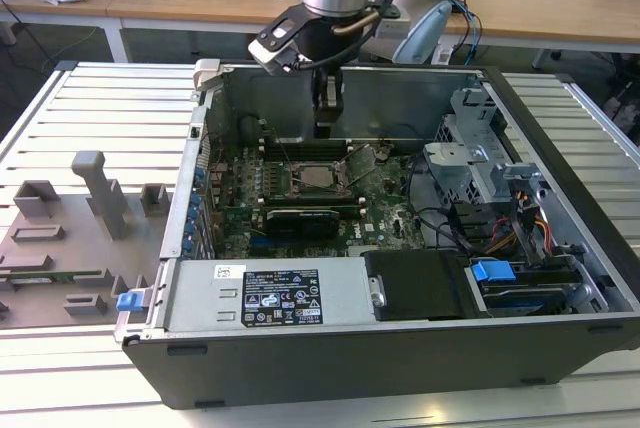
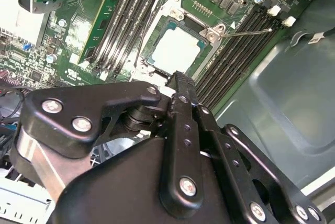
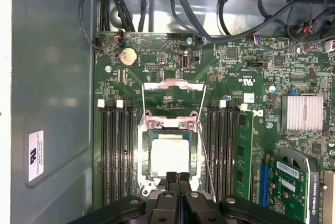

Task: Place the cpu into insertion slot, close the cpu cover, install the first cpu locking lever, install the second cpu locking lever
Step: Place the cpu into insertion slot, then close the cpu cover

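Silver-grey metal tops the chip (image 3: 168,153), which already lies flat in the socket (image 3: 147,156) on the green motherboard (image 3: 167,67), inside the open computer case (image 1: 400,348) on the slatted table (image 1: 90,108). It looks square with the socket's rim and level, so I judge it seated.

The jaws of the gripper (image 3: 178,176) are pressed together with no gap to speak of and nothing visible between them. They hang well above the socket's edge, near one side of the chip; they do not touch the rim.

In the first wrist view the cover (image 3: 172,84) seems to stand raised off the far side of the socket, its thin frame letting the board show through the cut-out. I read it as not yet closed, though I am not sure. One thin wire lever (image 3: 207,166) slants out beside the socket across the memory slots (image 3: 225,150), so it looks unlatched.

As to handling: the chip would be light, stiff and smooth, best touched only at its edges and never pushed down hard, since the contacts under it bend easily. The cover is likely a thin, stiff hinged plate, safest to press at its free edge. The lever looks springy and slippery, best taken near its bent end.
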Controlling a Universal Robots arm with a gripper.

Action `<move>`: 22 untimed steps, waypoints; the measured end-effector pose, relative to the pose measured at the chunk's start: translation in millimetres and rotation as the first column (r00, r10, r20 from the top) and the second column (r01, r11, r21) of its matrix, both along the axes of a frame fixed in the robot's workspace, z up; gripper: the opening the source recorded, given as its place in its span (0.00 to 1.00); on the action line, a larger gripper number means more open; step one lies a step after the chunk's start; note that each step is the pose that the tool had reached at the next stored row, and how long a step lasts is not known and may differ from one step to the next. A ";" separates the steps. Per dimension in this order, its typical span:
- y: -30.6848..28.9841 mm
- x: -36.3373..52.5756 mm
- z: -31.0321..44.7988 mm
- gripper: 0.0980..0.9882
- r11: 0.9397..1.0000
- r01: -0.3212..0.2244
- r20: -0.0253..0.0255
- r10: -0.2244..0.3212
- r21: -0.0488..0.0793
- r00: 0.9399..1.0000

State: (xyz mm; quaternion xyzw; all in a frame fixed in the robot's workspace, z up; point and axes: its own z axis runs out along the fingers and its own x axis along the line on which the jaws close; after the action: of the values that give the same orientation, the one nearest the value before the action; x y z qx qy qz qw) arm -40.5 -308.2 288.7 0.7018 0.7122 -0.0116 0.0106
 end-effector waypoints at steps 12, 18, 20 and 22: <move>0.0 0.0 8.1 0.01 1.000 0.000 0.000 0.000 0.000 1.000; 0.0 0.0 8.2 0.01 1.000 0.000 0.000 0.000 0.000 1.000; 0.0 0.0 8.3 0.01 1.000 0.000 0.000 0.000 0.000 1.000; 0.0 2.2 8.4 0.01 1.000 0.000 0.000 0.000 0.000 1.000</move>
State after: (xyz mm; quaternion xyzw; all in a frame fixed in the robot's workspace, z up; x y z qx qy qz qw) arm -38.3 -308.2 297.2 0.7018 0.7122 -0.0117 0.0106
